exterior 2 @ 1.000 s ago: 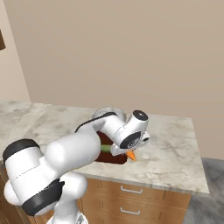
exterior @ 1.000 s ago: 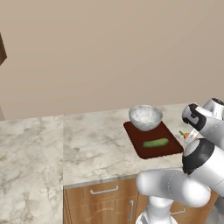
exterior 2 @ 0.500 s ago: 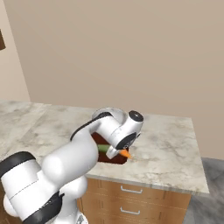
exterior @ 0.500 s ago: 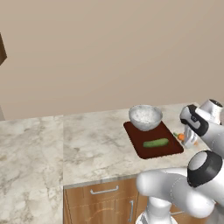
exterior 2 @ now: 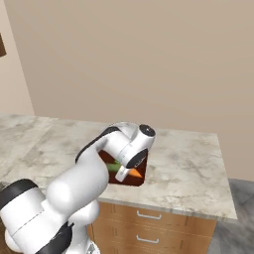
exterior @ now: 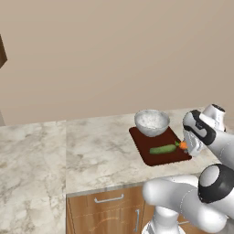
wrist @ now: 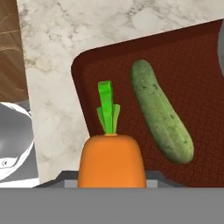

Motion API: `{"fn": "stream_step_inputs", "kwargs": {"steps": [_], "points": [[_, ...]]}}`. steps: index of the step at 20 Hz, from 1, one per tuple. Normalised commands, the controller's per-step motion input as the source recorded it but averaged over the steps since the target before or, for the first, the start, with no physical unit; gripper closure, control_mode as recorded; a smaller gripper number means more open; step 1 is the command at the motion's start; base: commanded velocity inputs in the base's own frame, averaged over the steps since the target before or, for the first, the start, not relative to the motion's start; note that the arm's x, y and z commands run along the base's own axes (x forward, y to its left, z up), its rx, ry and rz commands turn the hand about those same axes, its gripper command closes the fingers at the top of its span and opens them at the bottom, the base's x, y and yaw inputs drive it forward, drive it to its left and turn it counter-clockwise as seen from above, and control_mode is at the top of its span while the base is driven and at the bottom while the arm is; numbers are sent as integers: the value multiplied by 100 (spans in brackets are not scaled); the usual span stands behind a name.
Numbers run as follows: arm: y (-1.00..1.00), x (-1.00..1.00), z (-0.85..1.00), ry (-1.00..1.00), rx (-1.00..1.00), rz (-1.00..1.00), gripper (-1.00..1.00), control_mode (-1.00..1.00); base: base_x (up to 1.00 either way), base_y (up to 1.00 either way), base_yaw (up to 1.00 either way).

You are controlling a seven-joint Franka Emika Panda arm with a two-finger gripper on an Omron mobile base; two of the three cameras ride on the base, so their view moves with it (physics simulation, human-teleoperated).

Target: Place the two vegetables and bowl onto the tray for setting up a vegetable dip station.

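Observation:
The dark reddish-brown tray [exterior: 157, 157] [wrist: 192, 65] lies on the marble counter. The speckled grey-white bowl [exterior: 151, 122] sits on its far end, and the dark green cucumber [exterior: 163, 149] [wrist: 161, 111] [exterior 2: 113, 166] lies along its middle. My gripper [exterior: 188, 147] [exterior 2: 130, 172] [wrist: 111, 177] is shut on the orange carrot [exterior: 183, 145] [exterior 2: 134, 173] [wrist: 111, 162]. The carrot hangs just above the tray's right end, beside the cucumber, with its green tip [wrist: 108, 107] pointing away from the hand. The carrot hides most of my fingers.
The marble counter [exterior: 100, 146] stretches wide to the left of the tray. Its front edge, with wooden drawers [exterior: 109, 210] below, runs close to the tray's near side. A beige wall [exterior: 114, 55] stands behind the bowl.
The arm has carried the carrot leftward and slightly down, from beyond the tray's right edge to over the tray next to the cucumber. Bowl and cucumber have not moved.

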Motion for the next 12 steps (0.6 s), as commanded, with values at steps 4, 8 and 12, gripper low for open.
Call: {"fn": "stream_step_inputs", "kwargs": {"steps": [4, 8, 12], "points": [[25, 11, 0, 0, 1, 17, 100, -100, 0, 0, 0], [23, 15, -3, 0, 3, 16, 100, -100, 0, 0, 0], [20, 17, -9, 0, 4, 12, 100, -100, 0, 0, 0]]}}
